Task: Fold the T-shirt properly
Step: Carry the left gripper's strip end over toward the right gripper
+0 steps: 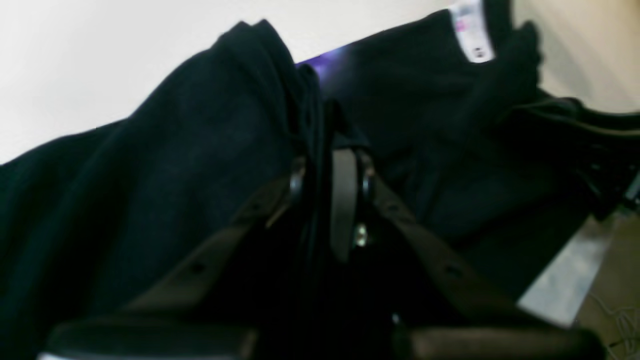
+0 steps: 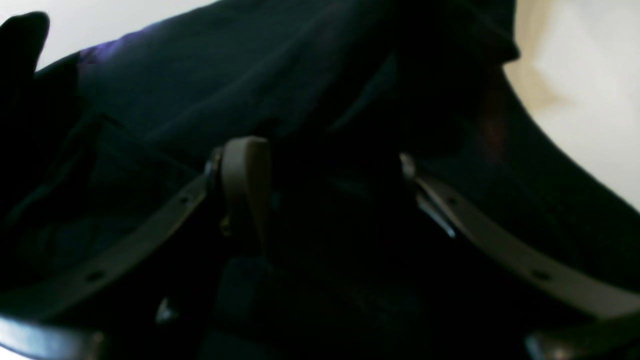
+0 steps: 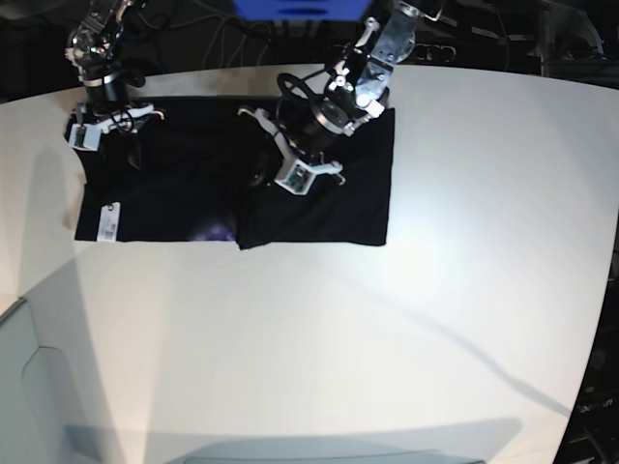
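T-shirt (image 3: 319, 203) partly folded, upper centre on table (image 3: 387, 338). Left gripper (image 1: 327, 170) fingers pinch fabric; right gripper (image 2: 325, 165) fingers spread. Final folds remain.

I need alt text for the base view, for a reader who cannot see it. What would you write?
A black T-shirt, partly folded, lies at the far side of a white table. The left gripper is shut on a fold near the shirt's middle, while the right gripper sits open at its other end, above a small white tag.
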